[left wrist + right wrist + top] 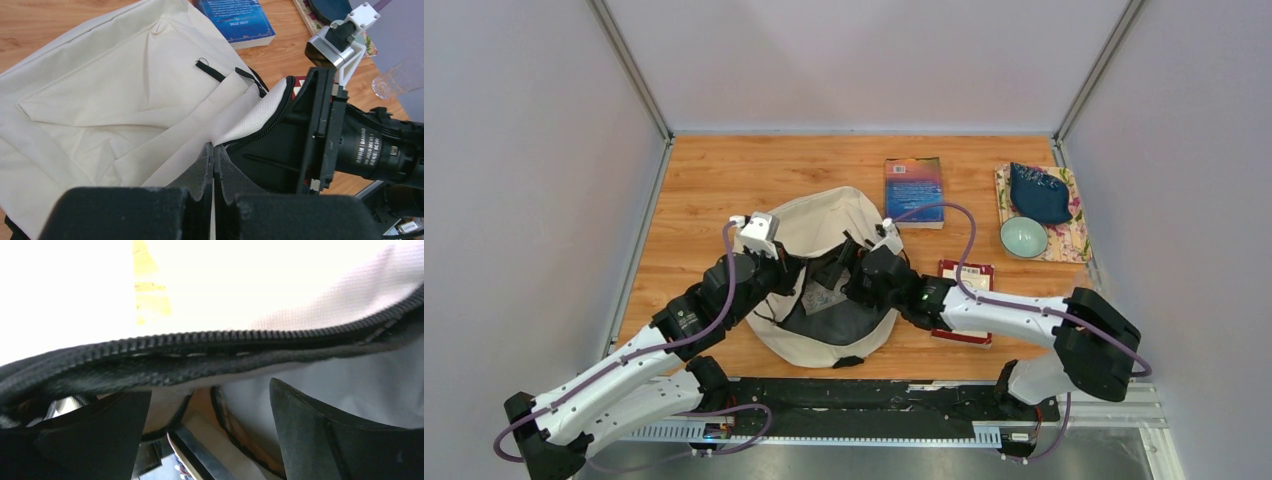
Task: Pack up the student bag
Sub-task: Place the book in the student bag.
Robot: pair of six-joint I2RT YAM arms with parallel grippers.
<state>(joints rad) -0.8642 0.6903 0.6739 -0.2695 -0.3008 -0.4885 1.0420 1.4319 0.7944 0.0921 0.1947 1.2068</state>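
The student bag (836, 225), cream canvas with a dark lining, lies open at the middle of the table. My left gripper (802, 277) is at its left opening edge. In the left wrist view it (214, 150) is shut on the cream rim fabric beside the black zipper (270, 127). My right gripper (839, 272) reaches into the opening from the right. In the right wrist view it (210, 432) is open and empty, its jaws wide apart under the zipper edge (210, 337), inside the bag (350, 385).
A blue book (914, 190) lies behind the bag and also shows in the left wrist view (240, 20). A red book (965, 300) lies under my right arm. A teal bowl (1024, 237) and a dark teal wallet (1039, 192) sit on a floral mat (1074, 240) at the far right.
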